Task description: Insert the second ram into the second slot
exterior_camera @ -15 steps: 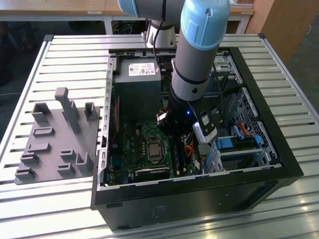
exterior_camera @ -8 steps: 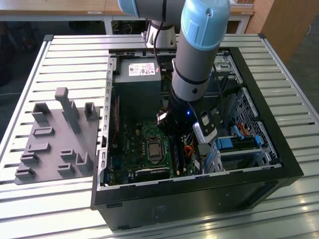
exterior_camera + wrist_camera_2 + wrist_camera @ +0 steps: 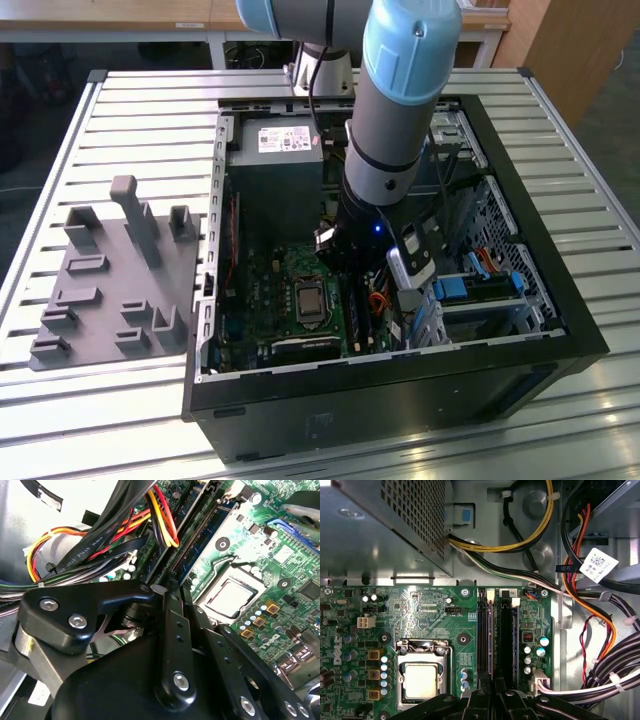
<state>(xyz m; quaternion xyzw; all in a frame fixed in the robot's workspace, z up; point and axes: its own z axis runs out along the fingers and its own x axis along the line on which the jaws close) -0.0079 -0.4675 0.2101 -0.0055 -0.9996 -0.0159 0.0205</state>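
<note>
My gripper (image 3: 345,262) reaches down inside the open computer case (image 3: 560,330), over the green motherboard (image 3: 430,610). In the second wrist view its black fingers (image 3: 175,630) stand pressed close together. A thin dark stick, the second ram (image 3: 186,520), runs on from between them along the memory slots. A ribbed row of contacts shows at its lower edge, right at a slot. In the first wrist view the gripper (image 3: 493,694) sits at the near end of two long black slots (image 3: 507,635) with white end clips. How deep the ram sits I cannot tell.
The processor socket (image 3: 422,680) lies beside the slots. Bundles of black, red, yellow and orange cables (image 3: 100,535) hang close to the gripper on the other side. The power supply box (image 3: 285,150) fills the far end. A grey fixture (image 3: 110,280) lies on the slatted table at the exterior view's left.
</note>
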